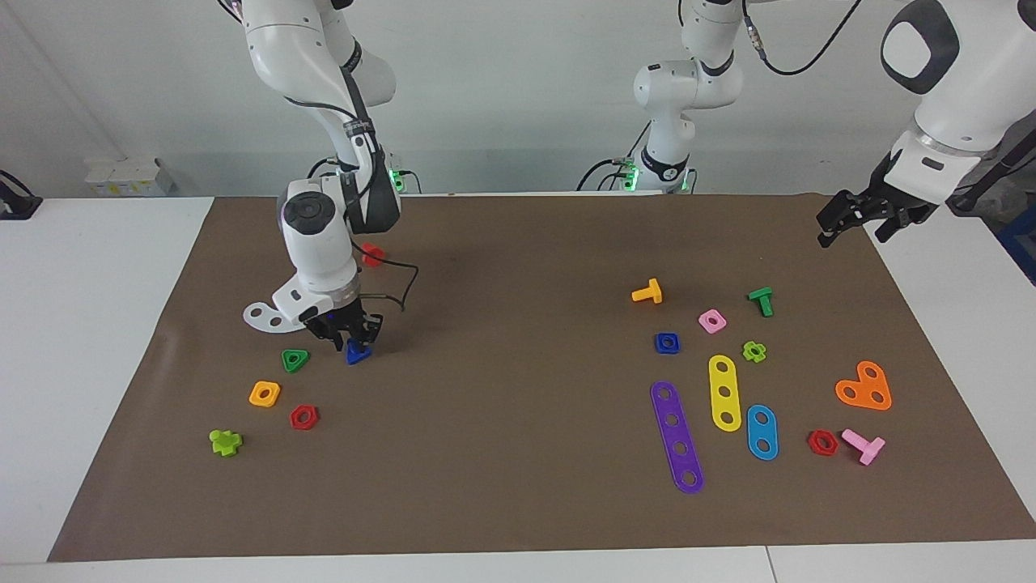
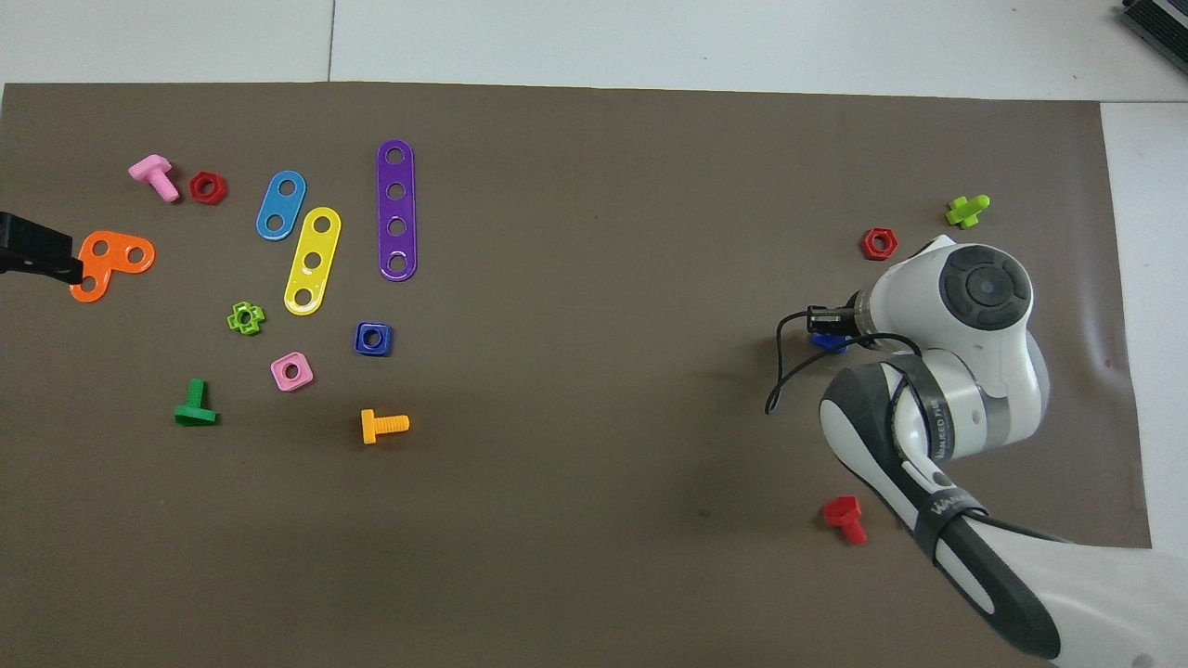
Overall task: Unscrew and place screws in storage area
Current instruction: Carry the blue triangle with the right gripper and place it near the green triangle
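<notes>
Right tool (image 1: 350, 338): down low over the brown mat (image 1: 518, 486) at the right arm's end of the surface, pointing down

Blue screw (image 1: 356, 353): right at the tips of that tool, three-cornered head showing. Cannot tell if gripped or let go. Cannot tell if resting on the mat or just above it

From above, only a bit of blue peeking out beside the white wrist

Storage area (image 1: 328, 385): bare brown patch in the small group of toys here. Screw at the edge of that patch, just beside the green triangle nut (image 1: 295, 360)

White holed strip (image 1: 263, 316): partly hidden under the right arm, a bit nearer to the robots than the triangle nut. Orange square nut (image 1: 265, 393) and red six-sided nut (image 1: 303, 417): a little farther from the robots. Lime cross piece (image 1: 226, 442): farthest of the group. Red bolt (image 1: 372, 255): lying closer to the robots, apart from the rest

Left tool (image 1: 851, 231): up in the air over the mat's edge at the left arm's end, spread wide, holding nothing. Just hanging there

Near it on the mat, the other group: orange three-holed plate (image 1: 864, 386), purple strip (image 1: 677, 437), yellow strip (image 1: 725, 393) and blue strip (image 1: 762, 432) side by side, blue square nut (image 1: 667, 343), pink square nut (image 1: 712, 321), orange bolt (image 1: 647, 292), green bolt (image 1: 761, 301). All well apart from the blue screw
</notes>
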`<state>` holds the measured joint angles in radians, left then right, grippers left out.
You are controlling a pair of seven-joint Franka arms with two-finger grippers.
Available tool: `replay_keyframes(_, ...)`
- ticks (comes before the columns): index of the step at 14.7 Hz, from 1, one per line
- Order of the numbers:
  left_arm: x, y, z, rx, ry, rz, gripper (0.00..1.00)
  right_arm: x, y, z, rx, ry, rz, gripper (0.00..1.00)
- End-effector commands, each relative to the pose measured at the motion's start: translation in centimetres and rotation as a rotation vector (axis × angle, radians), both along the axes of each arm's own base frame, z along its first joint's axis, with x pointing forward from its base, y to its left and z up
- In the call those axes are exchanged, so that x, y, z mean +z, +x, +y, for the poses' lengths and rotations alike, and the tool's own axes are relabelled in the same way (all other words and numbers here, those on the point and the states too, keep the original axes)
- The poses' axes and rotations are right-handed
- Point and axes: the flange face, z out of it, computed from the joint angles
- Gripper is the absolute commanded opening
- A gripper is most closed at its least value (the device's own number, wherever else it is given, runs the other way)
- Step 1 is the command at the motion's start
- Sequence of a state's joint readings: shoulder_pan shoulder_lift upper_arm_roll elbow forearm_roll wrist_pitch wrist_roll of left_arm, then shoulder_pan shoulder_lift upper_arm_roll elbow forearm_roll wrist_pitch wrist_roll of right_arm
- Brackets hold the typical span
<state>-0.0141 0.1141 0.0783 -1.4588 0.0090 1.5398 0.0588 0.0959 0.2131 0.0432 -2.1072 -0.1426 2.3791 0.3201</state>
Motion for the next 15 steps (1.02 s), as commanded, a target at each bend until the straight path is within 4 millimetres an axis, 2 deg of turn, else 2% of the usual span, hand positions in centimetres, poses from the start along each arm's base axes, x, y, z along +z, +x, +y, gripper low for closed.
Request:
replay_keyframes(1, 0.1, -0.7, 0.0, 0.013, -0.012, -0.014, 1.0, 2.7, -0.5, -0.7, -0.005, 0.006, -0.03, 0.99)
replay_keyframes(5, 0.1, -0.7, 0.0, 0.013, -0.012, -0.014, 1.0, 7.7, 0.4, -1.9, -0.039, -0.005, -0.031, 0.99)
replay_keyframes(7, 0.1, -0.7, 0.0, 0.013, -0.012, -0.014, 1.0, 11.0, 0.6, -2.2, -0.048, -0.005, -0.062, 0.99)
replay_keyframes(12, 0.1, -0.7, 0.0, 0.012, -0.012, -0.014, 1.0, 20.8, 1.7, -3.4, -0.088, -0.01, -0.093, 0.99)
replay_keyframes(15, 0.1, -0.7, 0.0, 0.013, -0.012, -0.014, 1.0, 24.8, 1.5, -3.3, -0.116, 0.059, -0.074, 0.99)
